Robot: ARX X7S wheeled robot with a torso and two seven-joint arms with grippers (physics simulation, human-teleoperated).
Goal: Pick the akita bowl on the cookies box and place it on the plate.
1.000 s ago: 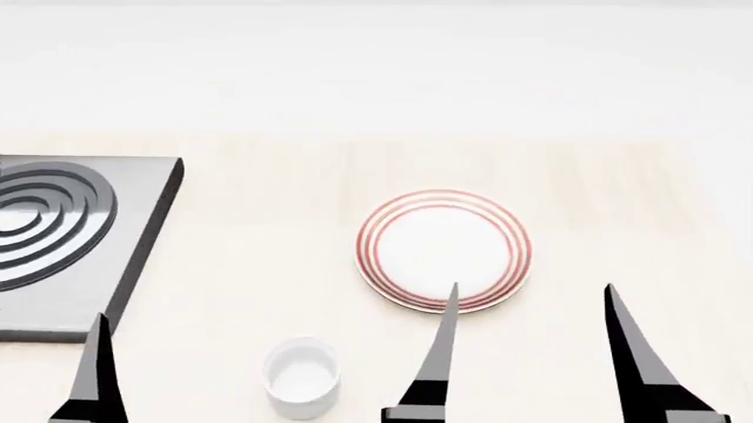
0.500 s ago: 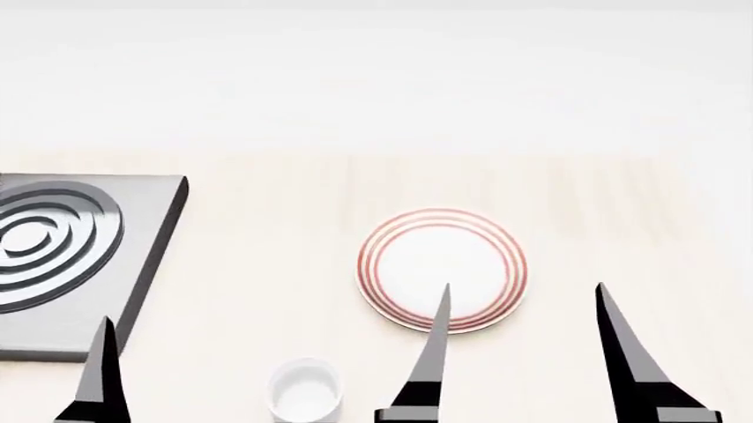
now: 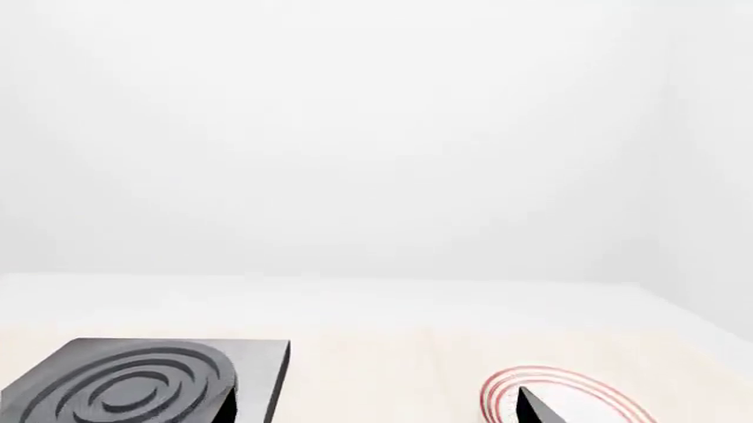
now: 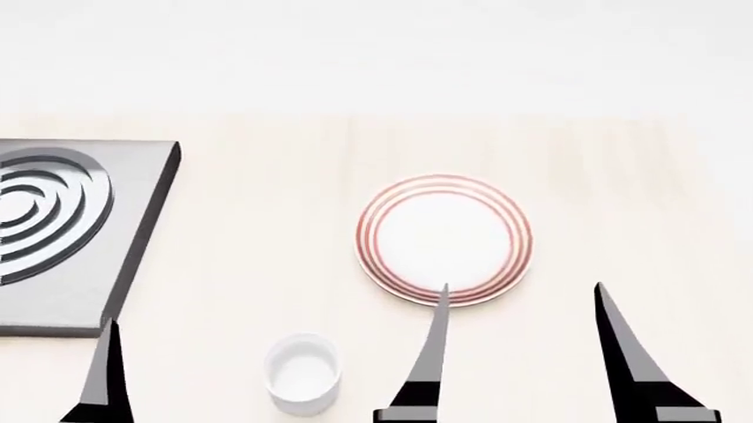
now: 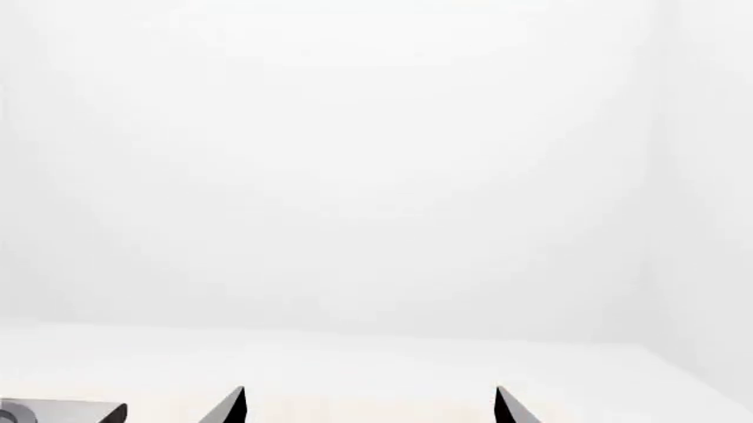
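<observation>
The pale wooden table (image 4: 271, 211) sits under blank white walls, and my view has tipped down since a moment ago. No bowl or cookies box shows; only the plate (image 4: 443, 240), stove (image 4: 59, 229) and cup (image 4: 303, 372). My right gripper (image 4: 524, 304) gapes empty; of the left gripper (image 4: 106, 370) I cannot tell.

A pale wooden tabletop (image 4: 271, 229) is seen, on which three things are set apart from one another: a grey stove plate with concentric rings (image 4: 59, 233), the red-ringed plate (image 4: 443, 239), and a small white cup (image 4: 302, 372).
</observation>
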